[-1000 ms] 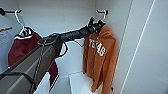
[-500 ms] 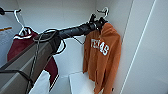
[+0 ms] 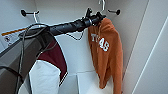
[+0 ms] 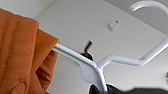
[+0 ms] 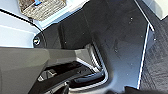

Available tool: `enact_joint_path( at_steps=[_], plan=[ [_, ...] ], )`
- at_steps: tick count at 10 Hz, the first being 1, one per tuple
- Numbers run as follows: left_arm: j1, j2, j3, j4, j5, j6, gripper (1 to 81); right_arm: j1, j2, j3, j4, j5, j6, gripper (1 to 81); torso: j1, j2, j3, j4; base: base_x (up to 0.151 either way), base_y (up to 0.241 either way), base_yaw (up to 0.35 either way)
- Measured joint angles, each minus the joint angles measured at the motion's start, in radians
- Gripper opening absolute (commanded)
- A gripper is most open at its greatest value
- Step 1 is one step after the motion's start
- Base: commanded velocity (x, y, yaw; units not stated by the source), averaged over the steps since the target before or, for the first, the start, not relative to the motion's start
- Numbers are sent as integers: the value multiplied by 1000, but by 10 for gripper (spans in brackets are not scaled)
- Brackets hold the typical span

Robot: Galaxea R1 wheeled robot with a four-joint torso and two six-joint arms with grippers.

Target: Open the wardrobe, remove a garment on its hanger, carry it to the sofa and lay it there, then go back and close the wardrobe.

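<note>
Maroon cloth hangs at lower left of the head view, and right of it my left gripper (image 3: 94,17) is up at the hanger (image 3: 102,5) bearing the orange garment (image 3: 106,52), upper right inside the open wardrobe (image 3: 140,37). I judge I'm at the take-out step: the hook is clear of the black peg (image 3: 113,11); next, carry the garment out of the wardrobe. I cannot tell whether my gripper is closed on the hanger; its fingers are too blurred.

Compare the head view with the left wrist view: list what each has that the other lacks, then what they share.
Head view alone: the left gripper up at the orange hoodie's shoulder, the TEXAS lettering, the maroon-and-white garment and two black hooks.

Left wrist view alone: the hanger's neck and arm close up, running into the orange cloth.

Both: the orange hoodie, the white hanger's hook, and the white wardrobe interior.
</note>
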Motion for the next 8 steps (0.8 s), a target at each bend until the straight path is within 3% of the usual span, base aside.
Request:
enact_joint_path(
  at_steps=[2, 3, 8],
  plan=[
    [4, -32, 23, 22, 51, 5, 10, 13, -2, 0, 0, 3, 0, 811, 0, 0, 0, 66, 0, 0, 0],
    [3, -25, 44, 41, 69, 13, 10, 17, -3, 0, 0, 5, 0, 811, 0, 0, 0, 85, 0, 0, 0],
    [24, -3, 185, 58, 125, 15, 10, 16, -3, 0, 0, 5, 0, 811, 0, 0, 0, 90, 0, 0, 0]
  ],
)
